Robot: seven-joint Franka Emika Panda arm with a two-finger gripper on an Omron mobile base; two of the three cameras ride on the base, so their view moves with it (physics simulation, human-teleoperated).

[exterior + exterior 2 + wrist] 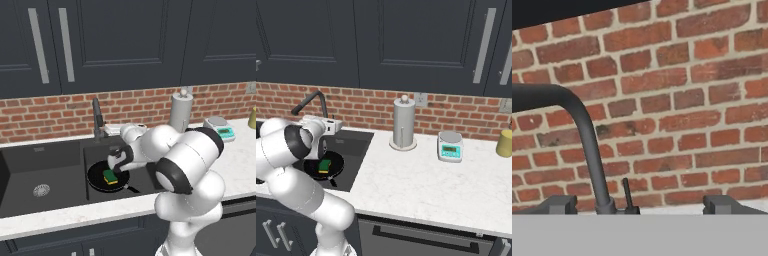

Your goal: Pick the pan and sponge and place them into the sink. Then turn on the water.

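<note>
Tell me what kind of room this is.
A rendered home kitchen, by the look of it: a dark double-basin sink with a faucet in a pale counter, a brick backsplash and dark cabinets above.

White marble-looking counter [421, 182] is carrying everything here. The dark double sink [30, 165] is sitting sunk into it, a steel paper towel holder [404, 130] is standing near the brick wall, a white-and-teal kitchen scale [450, 147] is sitting beside that, plus a yellow container [504, 143] at the far right.
</note>
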